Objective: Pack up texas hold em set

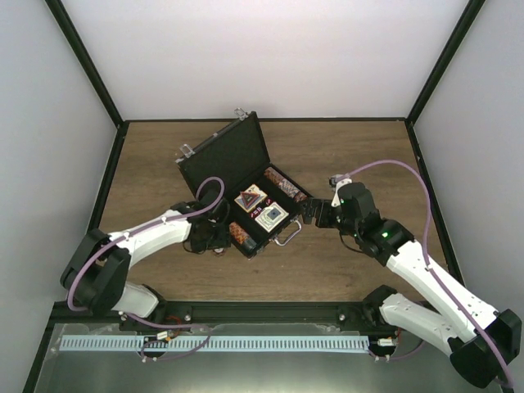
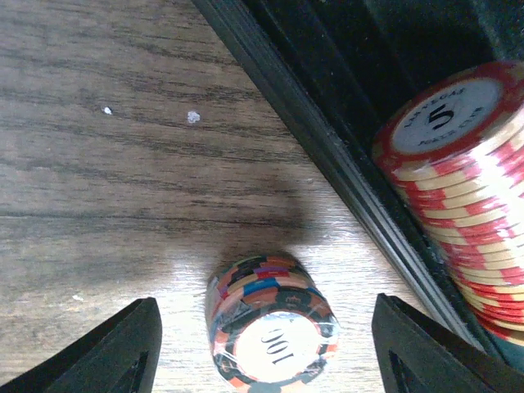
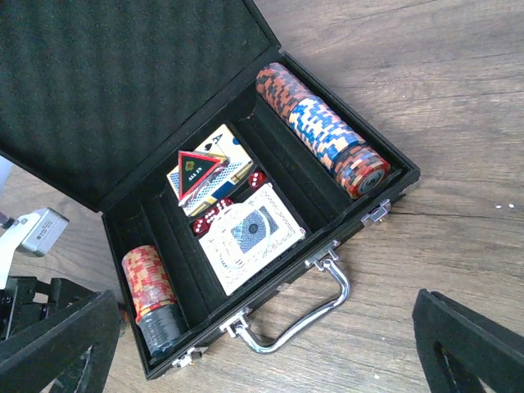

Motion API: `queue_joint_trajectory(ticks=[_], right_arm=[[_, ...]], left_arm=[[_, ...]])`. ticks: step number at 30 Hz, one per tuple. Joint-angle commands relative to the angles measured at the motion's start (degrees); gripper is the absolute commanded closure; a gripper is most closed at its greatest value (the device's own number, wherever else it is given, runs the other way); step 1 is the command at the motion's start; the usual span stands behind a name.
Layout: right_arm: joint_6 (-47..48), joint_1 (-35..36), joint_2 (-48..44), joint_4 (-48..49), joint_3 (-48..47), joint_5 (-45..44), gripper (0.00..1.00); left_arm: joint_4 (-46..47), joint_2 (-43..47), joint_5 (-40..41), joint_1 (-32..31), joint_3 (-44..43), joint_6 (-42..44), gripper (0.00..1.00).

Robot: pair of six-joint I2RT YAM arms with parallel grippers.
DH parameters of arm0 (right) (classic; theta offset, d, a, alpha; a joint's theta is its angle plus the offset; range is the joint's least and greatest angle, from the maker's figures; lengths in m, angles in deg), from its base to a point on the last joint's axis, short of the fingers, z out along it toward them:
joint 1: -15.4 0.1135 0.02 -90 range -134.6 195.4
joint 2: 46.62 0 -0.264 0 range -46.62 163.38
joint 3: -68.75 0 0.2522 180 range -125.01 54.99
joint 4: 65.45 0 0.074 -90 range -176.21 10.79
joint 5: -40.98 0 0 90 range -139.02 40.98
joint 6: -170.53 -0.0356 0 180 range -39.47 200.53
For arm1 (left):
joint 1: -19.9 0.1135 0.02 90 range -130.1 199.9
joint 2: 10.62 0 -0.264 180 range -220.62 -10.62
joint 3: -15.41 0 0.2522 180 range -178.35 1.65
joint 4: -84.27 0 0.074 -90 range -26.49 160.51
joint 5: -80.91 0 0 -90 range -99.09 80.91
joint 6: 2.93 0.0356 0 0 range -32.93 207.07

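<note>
The black hinged case (image 1: 214, 155) lies open mid-table, its silver handle (image 3: 307, 315) toward the near side. Inside are two card decks (image 3: 250, 233), a red-black triangle (image 3: 196, 169), red dice, a long chip row (image 3: 323, 131) on the right and a red-and-cream chip stack (image 3: 146, 280) on the left. A wrapped multicoloured chip stack marked 50 (image 2: 270, 323) lies on the wood just outside the case wall. My left gripper (image 2: 266, 352) is open, its fingers either side of that stack without touching. My right gripper (image 1: 315, 213) is open and empty by the handle.
The wooden table (image 1: 352, 155) is walled by white panels with black frame posts (image 1: 86, 65). The case's foam-lined lid (image 3: 106, 74) stands raised at the far side. A metal rail (image 1: 213, 342) runs along the near edge by the arm bases.
</note>
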Motion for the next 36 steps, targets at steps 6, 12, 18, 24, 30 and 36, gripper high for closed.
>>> queue_joint_trajectory(ticks=[6,12,18,24,30,36], right_arm=[[0.0,-0.3,-0.6,0.8,0.8,0.4,0.0],[-0.1,-0.4,-0.4,0.9,0.6,0.6,0.0],[-0.5,-0.4,0.0,1.3,0.8,1.1,0.0],[-0.7,-0.4,0.4,1.5,0.6,1.5,0.0],[-1.0,-0.4,0.9,2.0,0.3,1.8,0.0],[-1.4,-0.4,0.9,1.2,0.0,1.5,0.0]], left_arm=[[1.4,-2.1,0.6,-0.5,-0.3,0.0,0.35],[1.4,-2.3,1.2,-0.6,0.9,1.6,0.42],[1.2,-1.9,0.6,-0.6,2.0,2.1,0.47],[2.0,-2.0,0.1,-0.7,3.5,1.9,0.48],[0.8,-2.9,0.9,-0.9,3.4,2.5,0.45],[0.0,-1.7,2.0,-1.2,4.5,2.8,0.48]])
